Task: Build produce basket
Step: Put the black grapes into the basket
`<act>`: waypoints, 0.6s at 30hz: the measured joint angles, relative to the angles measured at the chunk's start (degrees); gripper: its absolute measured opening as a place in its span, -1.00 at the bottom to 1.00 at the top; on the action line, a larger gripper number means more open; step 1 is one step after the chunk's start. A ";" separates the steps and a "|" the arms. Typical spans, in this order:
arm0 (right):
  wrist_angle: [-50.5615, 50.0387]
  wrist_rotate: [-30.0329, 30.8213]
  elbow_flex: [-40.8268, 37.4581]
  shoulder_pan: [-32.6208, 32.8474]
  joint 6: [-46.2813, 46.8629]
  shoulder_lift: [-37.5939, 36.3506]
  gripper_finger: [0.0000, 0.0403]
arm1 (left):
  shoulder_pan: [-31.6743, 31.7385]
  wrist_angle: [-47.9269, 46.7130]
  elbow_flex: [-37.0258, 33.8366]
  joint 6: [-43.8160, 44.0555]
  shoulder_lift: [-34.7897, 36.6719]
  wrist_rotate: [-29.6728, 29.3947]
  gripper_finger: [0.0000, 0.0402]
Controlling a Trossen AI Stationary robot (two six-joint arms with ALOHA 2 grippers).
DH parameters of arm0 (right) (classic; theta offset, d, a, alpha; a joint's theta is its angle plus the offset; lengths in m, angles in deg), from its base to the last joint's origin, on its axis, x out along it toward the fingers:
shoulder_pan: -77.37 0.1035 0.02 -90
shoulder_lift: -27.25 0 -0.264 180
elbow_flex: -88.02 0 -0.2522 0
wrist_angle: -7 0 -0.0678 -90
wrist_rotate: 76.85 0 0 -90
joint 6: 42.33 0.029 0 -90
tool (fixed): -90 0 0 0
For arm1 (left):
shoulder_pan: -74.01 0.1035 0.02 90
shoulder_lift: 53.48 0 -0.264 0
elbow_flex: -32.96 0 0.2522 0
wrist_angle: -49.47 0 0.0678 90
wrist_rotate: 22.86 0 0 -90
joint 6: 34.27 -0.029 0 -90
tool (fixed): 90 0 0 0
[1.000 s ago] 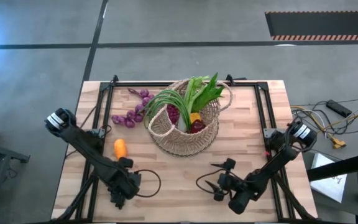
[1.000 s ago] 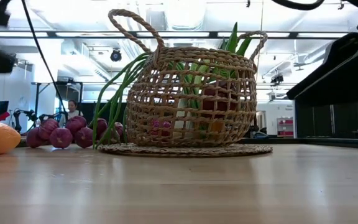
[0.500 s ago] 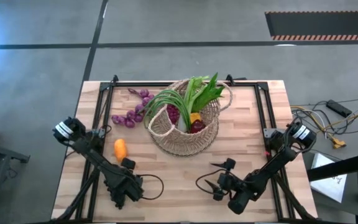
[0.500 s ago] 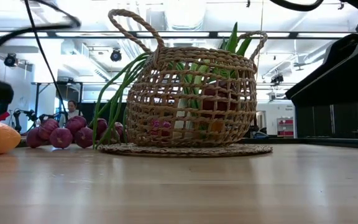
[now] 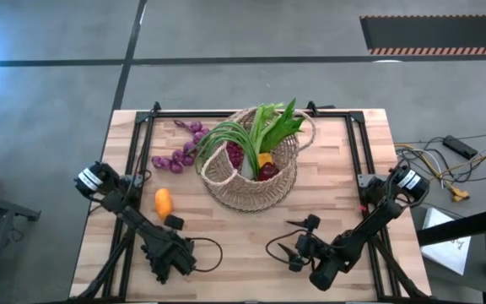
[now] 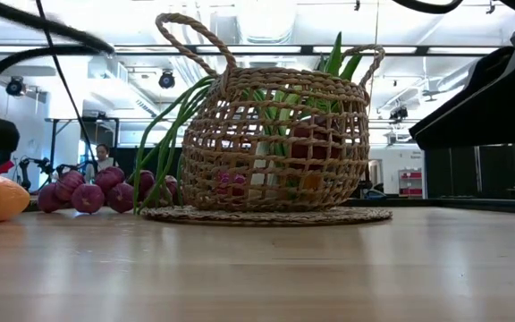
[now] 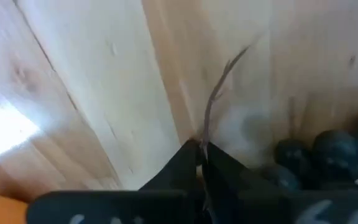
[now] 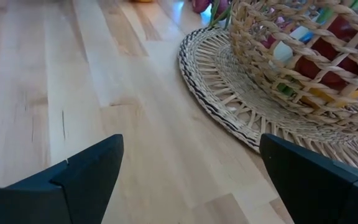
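The basket (image 5: 251,169) sits mid-tabletop (image 5: 344,211), leeks (image 5: 264,127) leaning out since they overrun its rim. Purple onions, an orange fruit (image 5: 163,202) and a dark grape bunch remain outside (unpacked). Left gripper (image 5: 165,260) jaws pinched together on the stem of a dark grape bunch; right gripper (image 5: 292,252) jaws wide, parked clear.

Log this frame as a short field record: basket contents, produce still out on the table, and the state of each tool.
basket: wicker basket upright on a round woven mat, centre-far table
in basket: green leeks, a dark red apple, red grapes, something orange
outside basket: purple onions, an orange fruit and a dark grape bunch, all on the table left of it
left tool: shut, near front edge, holding the stem of a dark grape bunch
right tool: open, empty, low in front of the basket
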 joint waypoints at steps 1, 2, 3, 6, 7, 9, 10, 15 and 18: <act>-0.02 0.05 0.00 0.00 0.00 0.00 0.83 | -0.02 0.18 0.43 0.00 0.42 -0.56 -0.98; -0.02 0.07 0.00 0.00 -0.06 0.00 0.83 | 0.01 0.06 1.15 0.04 1.17 -1.42 -0.99; -0.06 0.07 -0.02 0.00 -0.36 0.00 0.83 | 0.03 -0.28 2.08 0.12 2.21 -2.68 -0.99; -0.27 0.07 -0.02 0.02 -0.87 0.00 0.83 | 0.11 -3.42 5.90 0.36 4.54 -7.02 -1.00; -0.56 0.08 0.00 0.12 -0.84 -0.02 0.83 | 0.22 -4.52 7.46 0.40 5.20 -8.44 -1.00; -0.96 0.07 -0.02 0.36 -0.81 -0.25 0.83 | 0.35 -5.86 11.04 0.38 6.94 -11.38 -1.00; -0.92 0.07 -0.02 0.41 -0.82 -0.35 0.83 | 0.40 -6.47 12.96 0.36 7.84 -12.80 -1.00; -0.99 0.07 -0.02 0.79 -0.87 -0.63 0.83 | 0.38 -8.03 21.38 -0.17 11.51 -22.37 -1.00; -1.05 0.07 -0.02 0.87 -0.87 -0.63 0.83 | 0.40 -7.98 26.09 -1.38 13.14 -30.55 -1.00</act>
